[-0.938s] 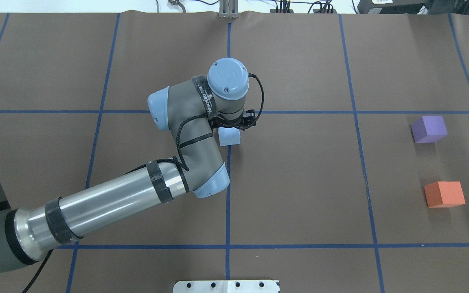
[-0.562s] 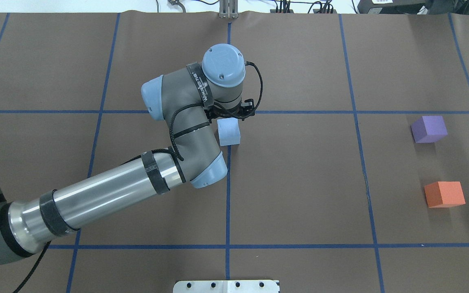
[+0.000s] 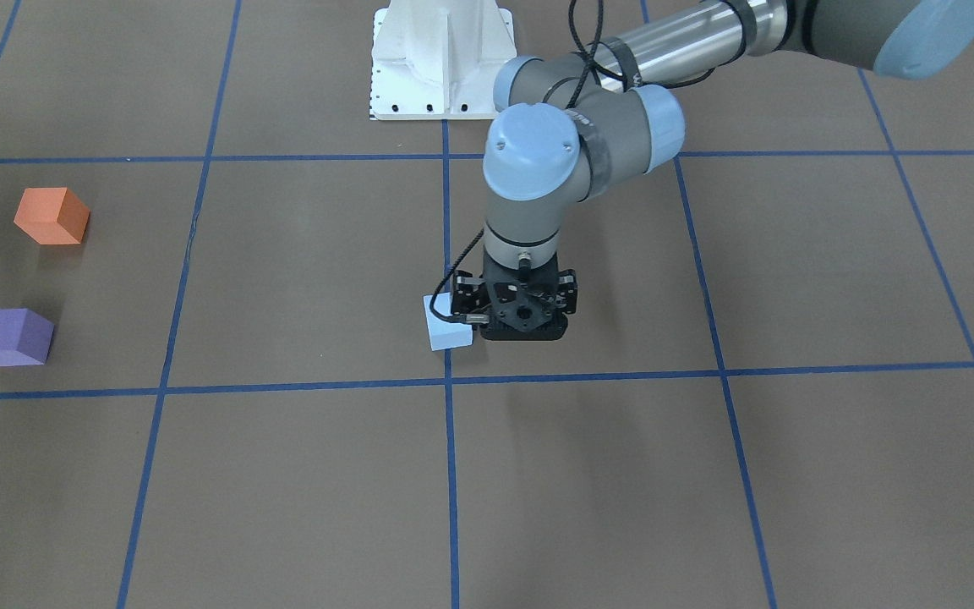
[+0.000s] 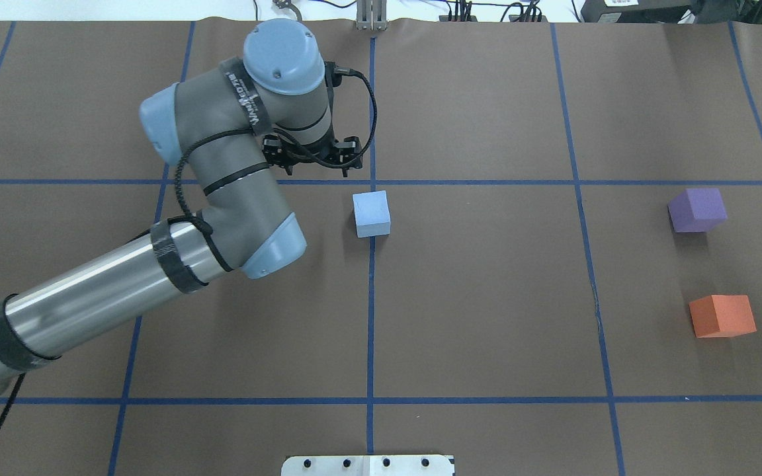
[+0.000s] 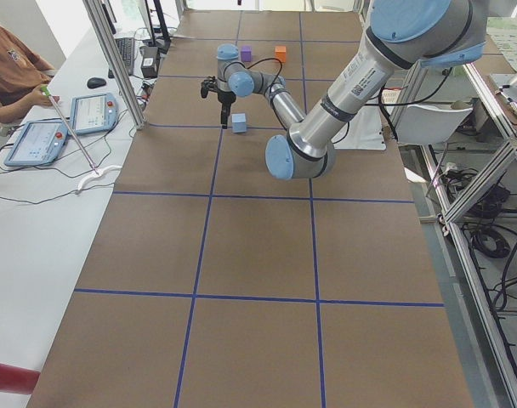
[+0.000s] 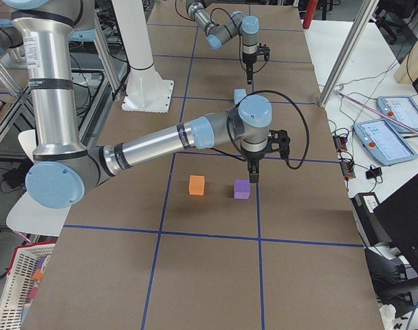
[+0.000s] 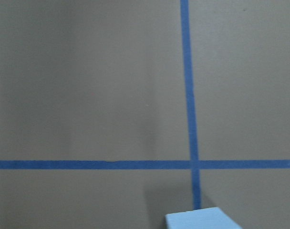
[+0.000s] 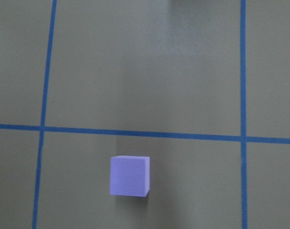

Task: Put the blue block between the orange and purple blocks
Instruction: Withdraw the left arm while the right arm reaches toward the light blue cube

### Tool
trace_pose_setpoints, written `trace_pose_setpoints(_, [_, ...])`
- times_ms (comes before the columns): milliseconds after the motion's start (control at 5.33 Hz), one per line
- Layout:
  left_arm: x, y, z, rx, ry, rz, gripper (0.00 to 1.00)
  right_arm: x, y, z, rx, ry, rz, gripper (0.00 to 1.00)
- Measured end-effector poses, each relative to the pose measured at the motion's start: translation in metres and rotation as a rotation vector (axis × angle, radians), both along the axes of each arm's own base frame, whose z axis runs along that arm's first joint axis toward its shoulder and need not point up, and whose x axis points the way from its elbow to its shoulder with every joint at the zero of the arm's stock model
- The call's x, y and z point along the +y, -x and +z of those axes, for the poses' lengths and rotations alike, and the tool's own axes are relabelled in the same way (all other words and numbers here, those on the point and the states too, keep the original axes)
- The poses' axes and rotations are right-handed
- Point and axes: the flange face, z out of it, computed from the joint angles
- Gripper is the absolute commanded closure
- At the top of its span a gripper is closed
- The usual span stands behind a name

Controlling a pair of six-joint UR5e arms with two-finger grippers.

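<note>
Elbow bent, wrist pointing straight down, the left gripper (image 4: 317, 157) hangs just beside the blue block (image 4: 372, 213), apart from it — fingers spread wide open — and the block sits on the centre tape line, well apart from the purple block (image 4: 697, 209) and orange block (image 4: 721, 316).

I see the pale blue block (image 4: 372, 213) lying flat, unheld, well apart from the neighbouring purple block (image 4: 697, 209) and orange block (image 4: 721, 316).

Exterior views seemingly share blue block (image 4: 371, 213).
</note>
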Motion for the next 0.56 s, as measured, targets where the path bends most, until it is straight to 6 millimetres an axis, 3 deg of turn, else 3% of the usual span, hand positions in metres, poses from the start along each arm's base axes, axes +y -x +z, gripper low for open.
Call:
trace_pose_setpoints(375, [0.011, 0.111, 0.089, -0.027, -0.051, 0.055, 0.00, -0.023, 0.111, -0.102, -0.016, 0.017, -0.027, 0.00])
trace_pose_setpoints(562, [0.020, 0.162, 0.124, -0.042, -0.073, 0.080, 0.00, -0.020, 0.185, -0.165, 0.020, 0.034, -0.032, 0.00])
